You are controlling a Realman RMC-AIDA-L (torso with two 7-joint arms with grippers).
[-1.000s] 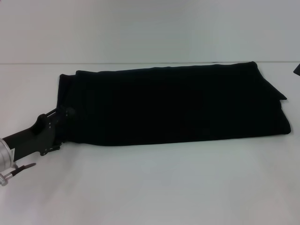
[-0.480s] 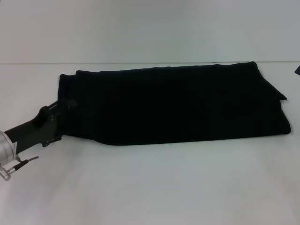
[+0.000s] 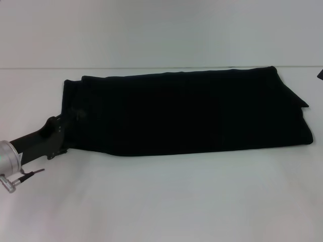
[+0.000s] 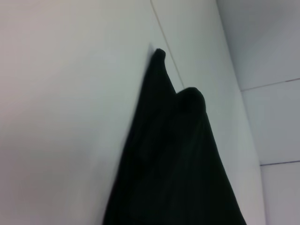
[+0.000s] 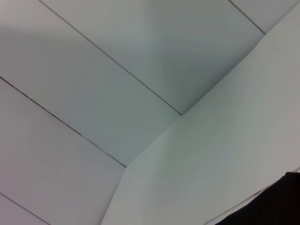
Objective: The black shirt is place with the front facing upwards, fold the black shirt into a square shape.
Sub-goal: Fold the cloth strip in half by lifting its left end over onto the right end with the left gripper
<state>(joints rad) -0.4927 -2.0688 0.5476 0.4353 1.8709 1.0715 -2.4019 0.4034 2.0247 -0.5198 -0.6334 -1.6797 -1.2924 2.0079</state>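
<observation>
Black shirt (image 3: 186,111) lies as long band on table (image 3: 161,201), crosswise folds left. Left gripper (image 3: 68,123) at shirt's left end, grip unclear.

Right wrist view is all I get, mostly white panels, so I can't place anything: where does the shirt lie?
Observer: The shirt lies across the table as a long folded band, running side to side in head view.
Operator: Which arm is on it?
Observer: The left gripper is at the band's left end, by its near corner.
Operator: And my right arm?
Observer: Head view shows only a dark sliver at its right edge, beyond the band's right end. It is perhaps that arm, but I cannot tell.
</observation>
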